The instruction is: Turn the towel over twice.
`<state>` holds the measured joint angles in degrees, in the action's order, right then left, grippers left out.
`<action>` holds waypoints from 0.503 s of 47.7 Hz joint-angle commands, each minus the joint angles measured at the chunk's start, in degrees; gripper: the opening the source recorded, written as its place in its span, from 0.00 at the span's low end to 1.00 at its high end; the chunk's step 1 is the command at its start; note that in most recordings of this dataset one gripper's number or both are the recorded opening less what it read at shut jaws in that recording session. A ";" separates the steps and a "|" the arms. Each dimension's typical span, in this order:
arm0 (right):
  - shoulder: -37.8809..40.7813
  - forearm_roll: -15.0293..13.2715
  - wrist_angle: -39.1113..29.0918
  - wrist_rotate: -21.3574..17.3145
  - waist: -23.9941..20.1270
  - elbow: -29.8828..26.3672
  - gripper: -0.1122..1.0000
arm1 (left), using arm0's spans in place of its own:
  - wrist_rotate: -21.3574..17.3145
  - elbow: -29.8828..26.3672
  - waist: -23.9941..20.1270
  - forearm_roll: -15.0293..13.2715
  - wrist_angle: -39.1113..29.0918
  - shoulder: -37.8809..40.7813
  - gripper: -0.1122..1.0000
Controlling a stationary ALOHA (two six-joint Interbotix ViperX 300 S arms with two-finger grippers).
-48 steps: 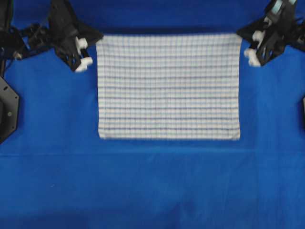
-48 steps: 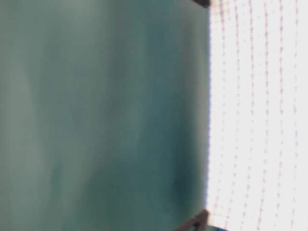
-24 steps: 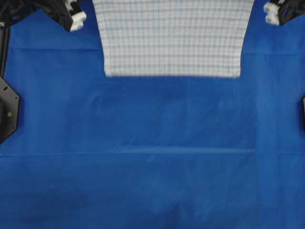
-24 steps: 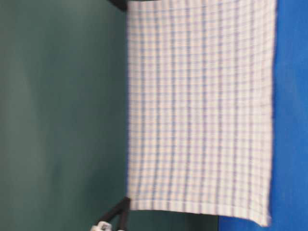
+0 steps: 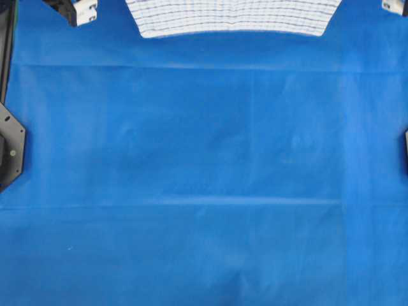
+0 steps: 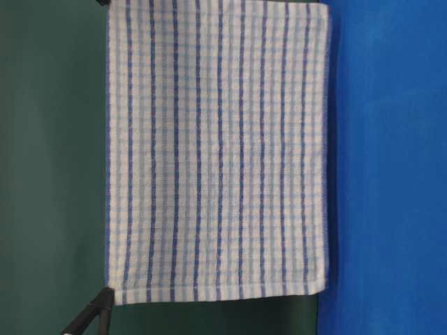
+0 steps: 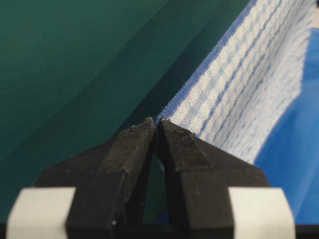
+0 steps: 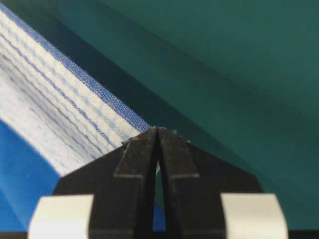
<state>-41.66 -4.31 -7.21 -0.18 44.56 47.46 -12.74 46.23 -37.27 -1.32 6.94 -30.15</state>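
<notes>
Since a second ago the towel (image 5: 232, 17) has left the sheet: then it lay flat across the upper middle of the overhead view, now just a curved strip of it shows at 12 o'clock, lifted.

Table-level view: towel (image 6: 218, 150) hangs spread out flat, clear of the blue sheet (image 6: 387, 167), dark-blue and light-blue stripes sharp, lower hem just above the sheet's edge.

Left gripper (image 7: 157, 122): jaws pinched together on a top corner of the towel; hemmed edge runs away toward 1 o'clock.

Right gripper (image 8: 157, 129): jaws likewise pressed together on the other top corner; hem runs off toward 10 o'clock.

Overhead: white parts of the left gripper (image 5: 83, 10) at 11 o'clock, of the right gripper (image 5: 396, 6) at 1 o'clock.

Surface: blue sheet (image 5: 204, 178) covers the table, faint fold creases crossing it, a few shallow wrinkles. Black mounts at 9 and 3 o'clock edges.

Room: plain dark green backdrop (image 6: 49, 167) behind the towel.
</notes>
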 commanded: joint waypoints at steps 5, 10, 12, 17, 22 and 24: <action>-0.44 0.09 -0.88 -0.53 -0.70 -1.32 0.13 | 0.00 -0.97 0.35 0.00 -0.79 -0.88 0.14; -0.70 0.97 -4.04 -1.23 -2.64 -0.79 0.13 | 0.26 -0.62 2.11 -0.09 -3.16 -0.97 0.14; -0.97 1.58 -5.71 -1.67 -3.87 -0.53 0.13 | 0.79 -0.44 3.16 -0.09 -4.83 -1.14 0.14; -1.58 3.69 -9.93 -3.69 -8.35 1.32 0.13 | 2.55 0.53 6.77 -0.09 -9.32 -1.41 0.14; -1.76 4.75 -12.13 -6.77 -13.27 4.22 0.13 | 3.34 3.16 11.51 -0.18 -12.22 -1.32 0.14; -1.58 4.83 -12.57 -8.35 -15.38 5.54 0.13 | 3.60 4.39 13.54 -0.26 -12.39 -1.14 0.14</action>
<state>-43.24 0.09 -19.07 -7.03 32.34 52.12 -9.32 49.83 -26.89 -1.32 -4.75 -31.03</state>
